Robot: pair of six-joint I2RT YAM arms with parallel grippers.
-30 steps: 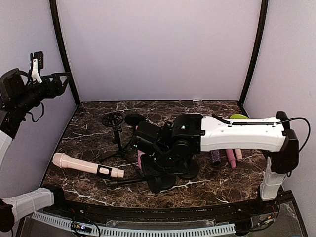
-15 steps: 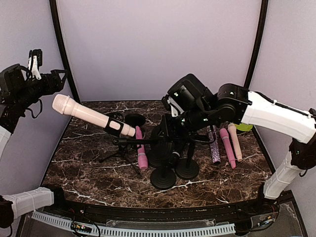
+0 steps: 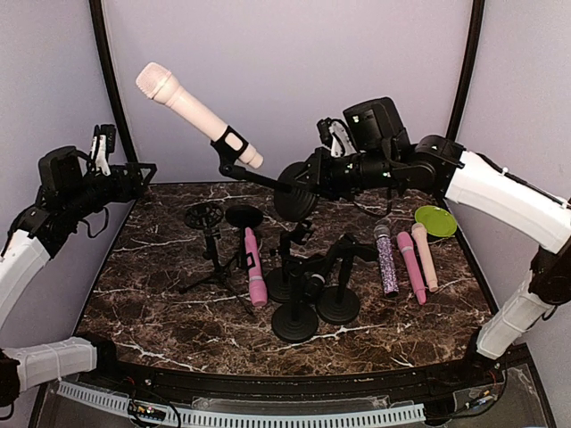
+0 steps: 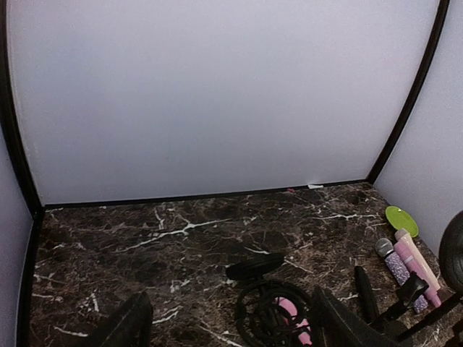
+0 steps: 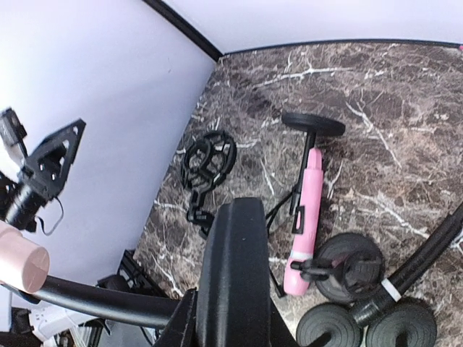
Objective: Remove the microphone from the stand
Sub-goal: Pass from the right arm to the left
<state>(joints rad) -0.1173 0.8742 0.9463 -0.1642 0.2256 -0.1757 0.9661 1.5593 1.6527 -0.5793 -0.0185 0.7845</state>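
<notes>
My left claw (image 3: 139, 174) hangs open and empty above the left edge of the table (image 3: 152, 259). The cream microphone (image 3: 190, 104) sits clipped in the stand (image 3: 260, 179), tilted, high in the air. My right claw (image 3: 314, 183) is clamped on the stand's round base.

— What's the table (image 3: 152, 334) like?
— Dark brown marble with white veins, under soft, even light.
— And behind it?
— A plain pale lilac back wall (image 3: 285, 89) meets its far edge.
— The sides?
— Side walls (image 3: 45, 53) of the same colour stand left and right of it. Black posts (image 3: 107, 71) rise from its far corners. A white ribbed strip (image 3: 268, 418) runs along its near edge.
</notes>
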